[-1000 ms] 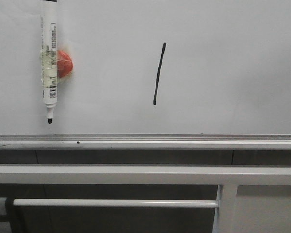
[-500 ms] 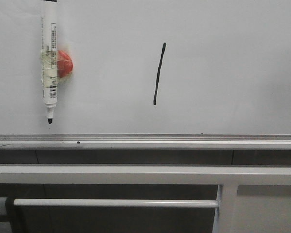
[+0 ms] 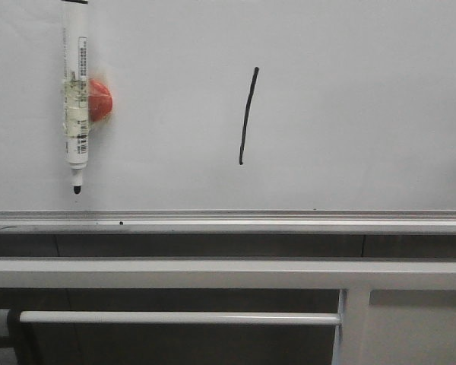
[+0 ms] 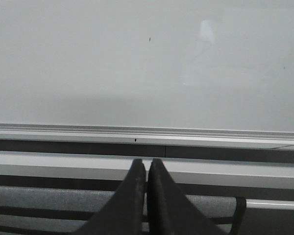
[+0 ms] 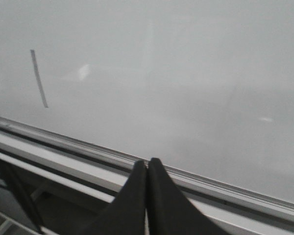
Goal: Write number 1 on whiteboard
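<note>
A thin black slanted stroke, the number 1 (image 3: pixel 248 115), stands on the whiteboard (image 3: pixel 349 114) near the middle of the front view, and shows faintly as the number 1 (image 5: pixel 38 78) in the right wrist view. A white marker (image 3: pixel 76 99) hangs tip down on the board at the left, fixed to a red magnet (image 3: pixel 100 100). Neither gripper appears in the front view. My left gripper (image 4: pixel 147 163) is shut and empty, low before the board's bottom rail (image 4: pixel 137 133). My right gripper (image 5: pixel 147 162) is shut and empty too, away from the stroke.
Below the board runs its silver rail (image 3: pixel 228 220) with a tiny black dot (image 3: pixel 121 223). Under it are grey metal frame bars (image 3: pixel 228 272), a lower crossbar (image 3: pixel 175 318) and an upright post (image 3: pixel 351 327).
The whole front view has shifted very slightly. The stroke and the marker stay where they were on the board.
</note>
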Tool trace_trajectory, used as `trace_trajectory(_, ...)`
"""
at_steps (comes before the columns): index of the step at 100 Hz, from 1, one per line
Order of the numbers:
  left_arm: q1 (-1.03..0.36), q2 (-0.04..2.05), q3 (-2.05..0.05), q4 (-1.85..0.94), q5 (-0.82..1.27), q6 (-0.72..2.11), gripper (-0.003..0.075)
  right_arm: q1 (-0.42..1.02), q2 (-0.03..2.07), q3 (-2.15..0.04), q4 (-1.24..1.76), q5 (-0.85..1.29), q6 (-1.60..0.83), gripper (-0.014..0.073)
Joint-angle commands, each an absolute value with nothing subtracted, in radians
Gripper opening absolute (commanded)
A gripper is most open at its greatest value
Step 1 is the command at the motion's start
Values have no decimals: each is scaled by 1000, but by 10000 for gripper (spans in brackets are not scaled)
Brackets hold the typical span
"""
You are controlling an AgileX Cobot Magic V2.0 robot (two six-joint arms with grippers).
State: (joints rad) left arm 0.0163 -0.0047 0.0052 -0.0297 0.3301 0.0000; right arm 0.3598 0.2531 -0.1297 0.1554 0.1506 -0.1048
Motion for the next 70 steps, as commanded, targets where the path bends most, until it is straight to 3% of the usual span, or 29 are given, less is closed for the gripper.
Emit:
trace_trajectory(1, 18, -28, 12, -41, 258, -7, -20, 273, 262, -122, 101, 40, -58, -64)
trace_trajectory(26, 18, -28, 12, -41, 258, -7, -20, 103, 236, -33, -72, -80, 111, -64)
trace_trajectory(70, 18, -28, 12, -41, 258, -7, -20, 87, 127, 39, -164, 41, 160, -64)
